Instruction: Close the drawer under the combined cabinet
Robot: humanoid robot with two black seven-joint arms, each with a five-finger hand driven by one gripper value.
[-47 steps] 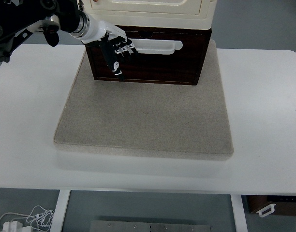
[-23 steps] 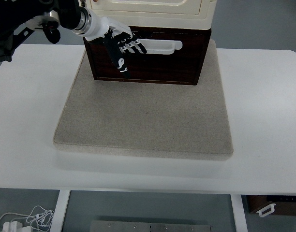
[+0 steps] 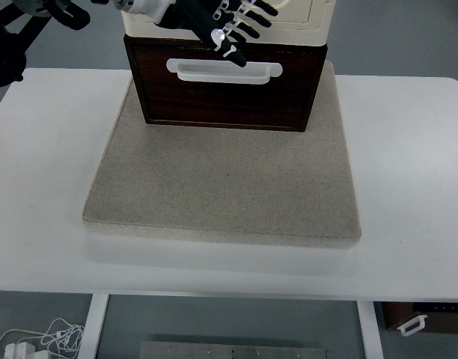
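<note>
The combined cabinet has a cream upper unit (image 3: 289,26) stacked on a dark brown drawer (image 3: 225,93) with a white handle (image 3: 223,71). The drawer front stands nearly flush under the cream unit. My left hand (image 3: 233,26) is raised above the drawer, over the cream unit's front, with its black and white fingers (image 3: 236,51) spread and holding nothing. It is clear of the drawer front. The right arm is out of view.
The cabinet stands at the far edge of a grey stone-like slab (image 3: 221,187) on a white table (image 3: 408,187). A white cable bundle (image 3: 42,340) lies on the floor at the lower left. A dark box (image 3: 423,318) sits at the lower right.
My left hand has lifted from the drawer front, beside the handle's left end, up and to the right over the cream unit. The drawer front looks the same.
</note>
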